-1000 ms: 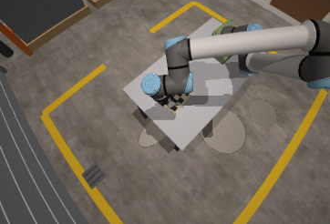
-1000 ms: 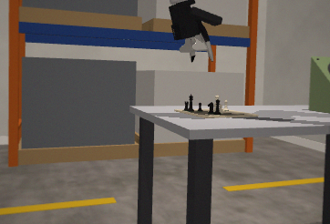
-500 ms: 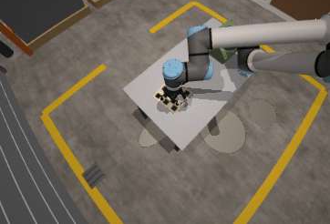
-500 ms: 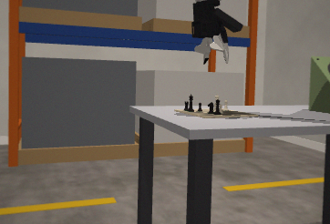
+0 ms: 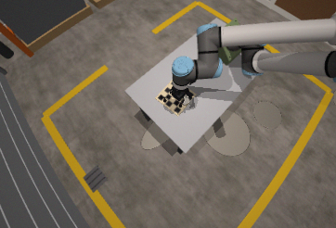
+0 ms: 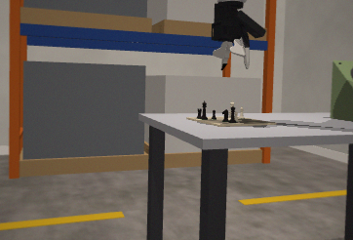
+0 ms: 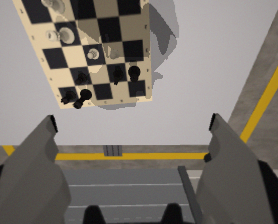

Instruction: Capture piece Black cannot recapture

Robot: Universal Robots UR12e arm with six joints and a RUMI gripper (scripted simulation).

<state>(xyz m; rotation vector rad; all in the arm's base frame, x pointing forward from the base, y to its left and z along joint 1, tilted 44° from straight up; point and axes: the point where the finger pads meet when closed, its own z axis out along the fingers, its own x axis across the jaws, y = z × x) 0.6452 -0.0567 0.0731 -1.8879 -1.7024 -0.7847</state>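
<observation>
A small chessboard [image 7: 92, 47] lies on the grey table [image 5: 186, 107]; it also shows in the top view [image 5: 174, 100] and the exterior view [image 6: 224, 120]. Several black pieces [image 7: 80, 97] stand on its near ranks in the wrist view, with white pieces [image 7: 60, 35] farther up. In the exterior view black pieces [image 6: 205, 110] stand left and a white piece [image 6: 240, 112] right. My gripper [image 6: 234, 57] hangs open and empty, well above the board. Its two grey fingers frame the bottom of the wrist view.
A green block [image 6: 342, 89] sits at the table's far right. A shelf rack with orange posts [image 6: 17, 64] stands behind. Yellow floor lines [image 5: 70, 98] ring the table.
</observation>
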